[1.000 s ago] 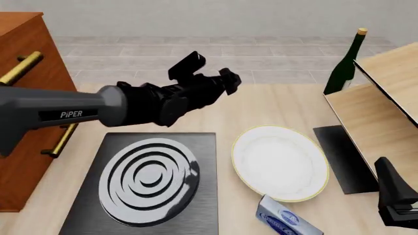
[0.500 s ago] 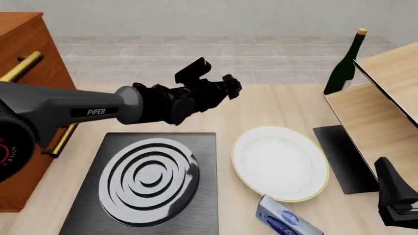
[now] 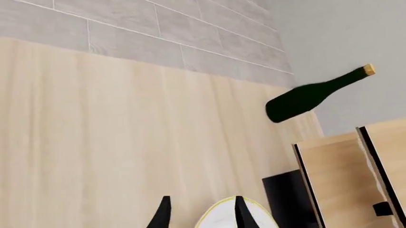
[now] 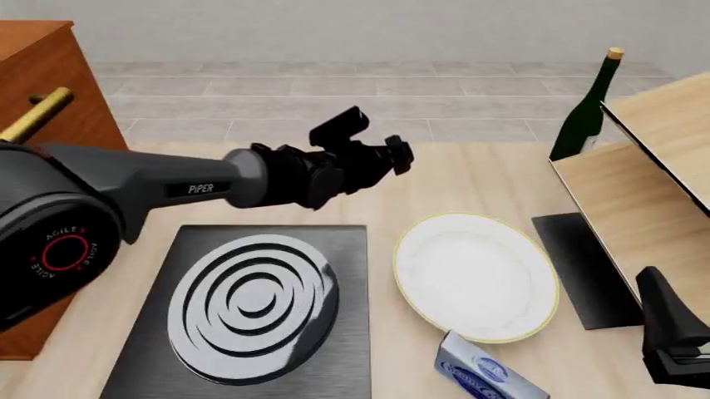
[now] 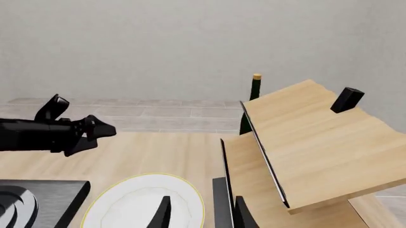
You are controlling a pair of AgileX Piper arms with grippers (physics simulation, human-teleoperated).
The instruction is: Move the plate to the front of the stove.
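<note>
The white plate (image 4: 475,276) with its thin yellow rim lies flat on the table, just right of the black stove (image 4: 344,332) and its ringed burner (image 4: 253,306). My left gripper (image 4: 395,155) hovers open above the table beyond the plate's far left edge, holding nothing. In the left wrist view the left gripper (image 3: 201,216) frames the plate's rim (image 3: 219,222) between its fingertips. My right gripper (image 4: 677,337) sits low at the near right corner, off the plate. Seen from the right wrist, the right gripper (image 5: 203,216) is open and empty, with the plate (image 5: 136,204) ahead.
A dark green bottle (image 4: 586,104) stands at the far right behind a tilted wooden shelf unit (image 4: 654,174). A plain black mat (image 4: 583,268) lies right of the plate. A blue-and-white packet (image 4: 486,374) rests by the plate's near edge. A wooden cabinet (image 4: 45,100) stands at the left.
My left arm has stretched further out, carrying its gripper slightly right and away from the camera. The plate, the stove and the right arm have stayed put.
</note>
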